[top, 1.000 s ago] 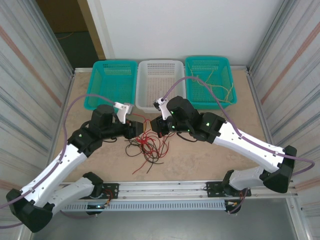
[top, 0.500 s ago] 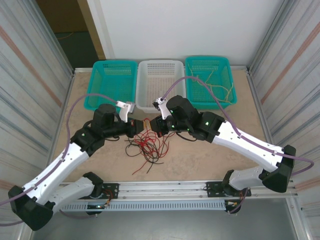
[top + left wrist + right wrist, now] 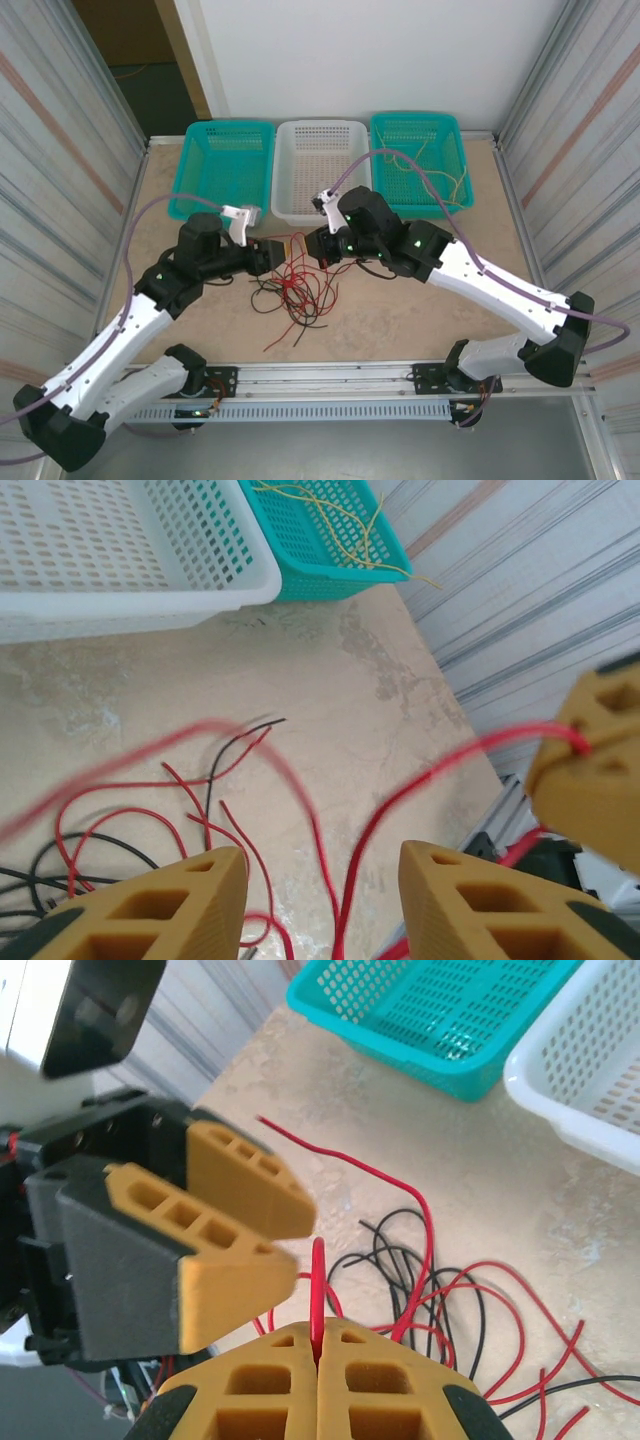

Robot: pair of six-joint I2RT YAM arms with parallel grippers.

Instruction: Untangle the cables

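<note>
Pinching one strand: the ochre, honeycomb-ribbed right gripper (image 3: 318, 1335) is clamped flat on a thin red plastic-sheathed wire (image 3: 318, 1280), probably to anchor it while it is drawn out of the heap.
Left tool: the matching ochre left gripper (image 3: 320, 858) stands partly parted with nothing pinched. That red wire runs through its gap, so I judge it is placed to take a second hold or slide along the strand.
Tangle: the loose knot of thin red and black cables (image 3: 295, 295) lies on the mottled beige tabletop (image 3: 400, 320), at 6 o'clock from both tools.
Bins: a teal perforated plastic basket (image 3: 232, 123) sits at 11 o'clock, a white perforated basket (image 3: 322, 123) at 12, and a second teal basket (image 3: 415, 115) at 1 holding thin yellow wires (image 3: 345, 515). Presumably each bin takes one colour.
Texture: the wires are limp, glossy and curling. One red loop is blurred in the left wrist view, so its path is uncertain.
</note>
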